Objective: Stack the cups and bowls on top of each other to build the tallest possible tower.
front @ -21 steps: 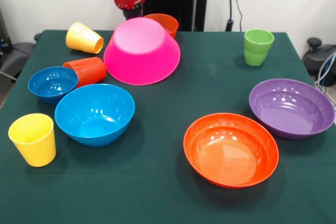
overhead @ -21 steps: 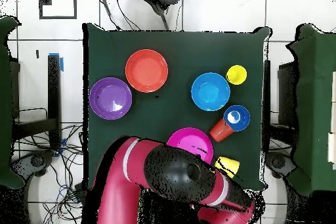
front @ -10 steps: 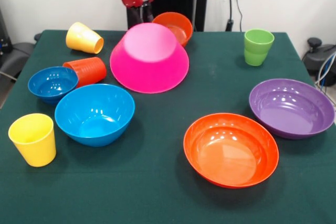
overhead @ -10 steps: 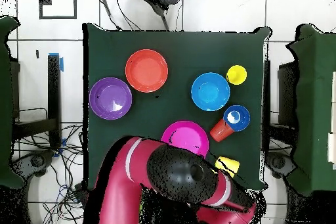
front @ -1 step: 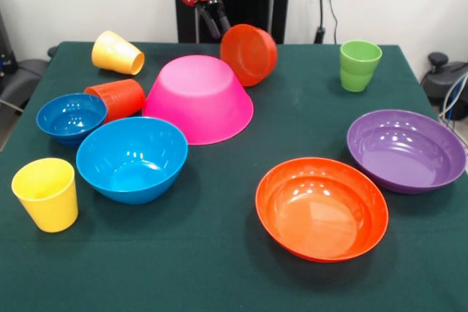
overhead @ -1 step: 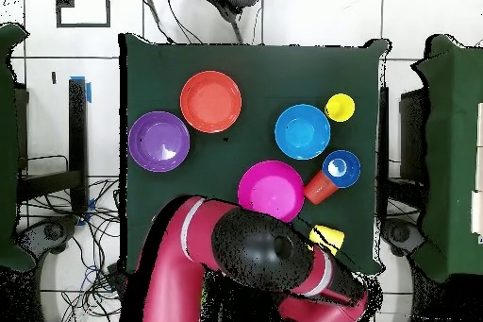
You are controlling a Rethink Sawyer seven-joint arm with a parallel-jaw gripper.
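The gripper [front @ -1 step: 217, 21], reaching down, apparently grasps the tilted small orange bowl's [front @ -1 step: 250, 54] rim.

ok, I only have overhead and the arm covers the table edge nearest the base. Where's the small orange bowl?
Observer: In the front view the small orange bowl is off the table, tipped on its side, with the gripper fingers at its rim, just behind the pink bowl.
Operator: Pink one looks like a flat disc to me. Which way up?
Observer: Upside down, rim on the table, base on top and bare.
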